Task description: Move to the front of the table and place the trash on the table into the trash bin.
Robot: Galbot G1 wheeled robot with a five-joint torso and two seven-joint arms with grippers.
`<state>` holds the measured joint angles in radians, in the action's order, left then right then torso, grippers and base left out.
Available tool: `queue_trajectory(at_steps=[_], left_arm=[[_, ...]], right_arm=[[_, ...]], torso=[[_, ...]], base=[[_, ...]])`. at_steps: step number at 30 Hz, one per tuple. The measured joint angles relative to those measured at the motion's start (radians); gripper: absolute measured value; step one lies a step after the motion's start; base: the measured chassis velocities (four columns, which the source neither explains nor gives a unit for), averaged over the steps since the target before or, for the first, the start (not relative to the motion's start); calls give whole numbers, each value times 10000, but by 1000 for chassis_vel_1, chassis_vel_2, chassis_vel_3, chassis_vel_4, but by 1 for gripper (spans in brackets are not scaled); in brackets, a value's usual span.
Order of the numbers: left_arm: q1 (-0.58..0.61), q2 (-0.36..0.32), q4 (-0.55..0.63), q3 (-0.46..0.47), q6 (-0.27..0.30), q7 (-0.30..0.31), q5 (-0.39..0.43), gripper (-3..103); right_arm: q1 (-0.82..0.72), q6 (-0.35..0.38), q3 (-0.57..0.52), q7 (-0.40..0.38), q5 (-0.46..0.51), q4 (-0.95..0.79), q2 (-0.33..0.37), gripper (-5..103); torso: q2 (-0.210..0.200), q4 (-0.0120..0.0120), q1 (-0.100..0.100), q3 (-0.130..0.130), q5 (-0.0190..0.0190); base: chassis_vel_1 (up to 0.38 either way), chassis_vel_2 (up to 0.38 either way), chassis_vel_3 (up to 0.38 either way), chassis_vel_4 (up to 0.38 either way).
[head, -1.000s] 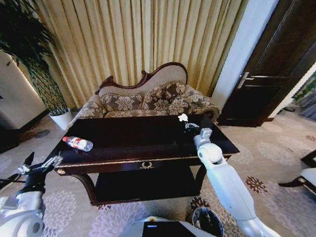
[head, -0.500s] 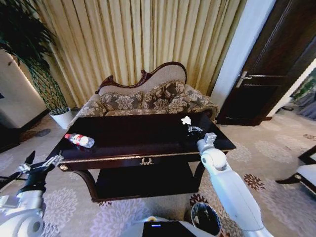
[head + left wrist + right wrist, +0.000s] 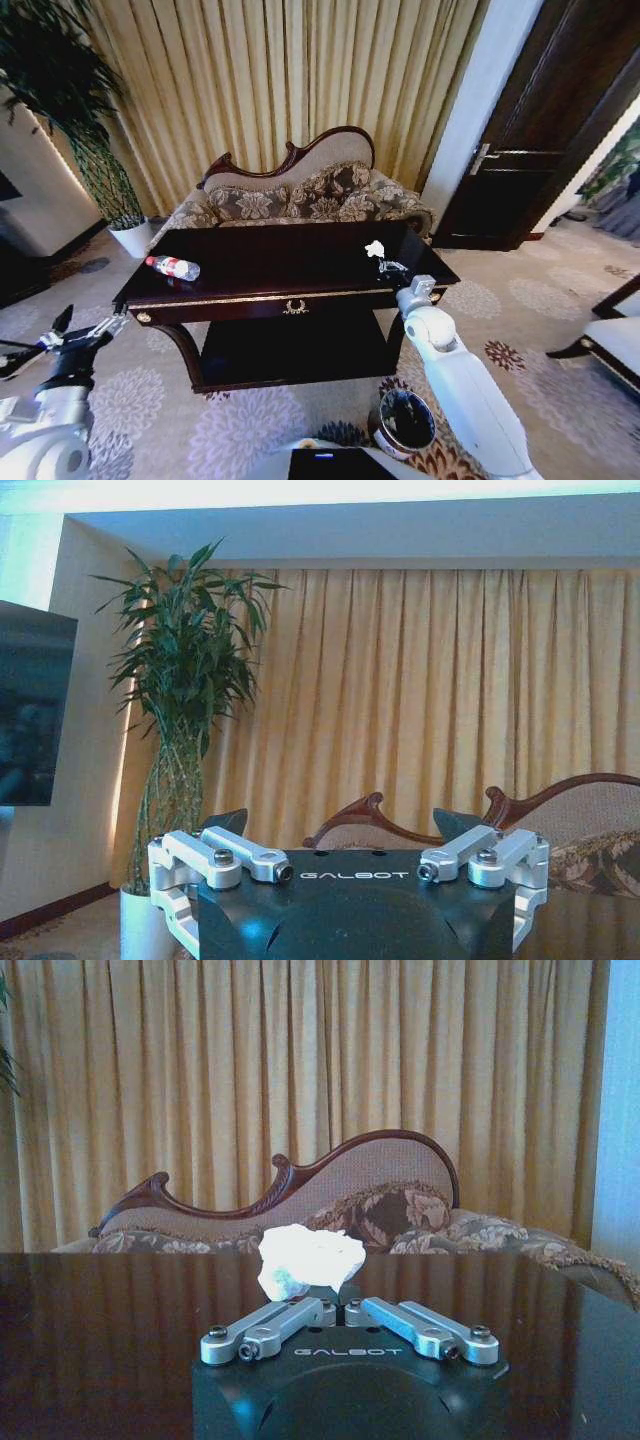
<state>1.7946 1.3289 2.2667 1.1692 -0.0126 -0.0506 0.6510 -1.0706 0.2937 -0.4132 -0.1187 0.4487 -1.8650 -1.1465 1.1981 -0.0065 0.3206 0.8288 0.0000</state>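
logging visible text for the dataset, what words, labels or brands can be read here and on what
"GALBOT" on the black body of the left tool, fingers spread.
"GALBOT" on the black body of the right tool, shut on a white crumpled paper scrap.
Red label on the clear plastic bottle: too small to read.

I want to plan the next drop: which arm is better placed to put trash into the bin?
The right. Its gripper is shut on the white crumpled scrap, and the trash bin stands below on that side. The left gripper hangs open beside the table.
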Motion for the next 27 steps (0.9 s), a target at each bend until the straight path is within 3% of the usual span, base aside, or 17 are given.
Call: queue_trajectory(at_steps=[27], left_arm=[[-72, 50, -66, -169, 18, -1, -63, 100]], right_arm=[[-168, -111, -32, 0, -101, 190, -52, 0]], torso=[[-1, -1, 0, 0, 0]], base=[[142, -142, -140, 147]])
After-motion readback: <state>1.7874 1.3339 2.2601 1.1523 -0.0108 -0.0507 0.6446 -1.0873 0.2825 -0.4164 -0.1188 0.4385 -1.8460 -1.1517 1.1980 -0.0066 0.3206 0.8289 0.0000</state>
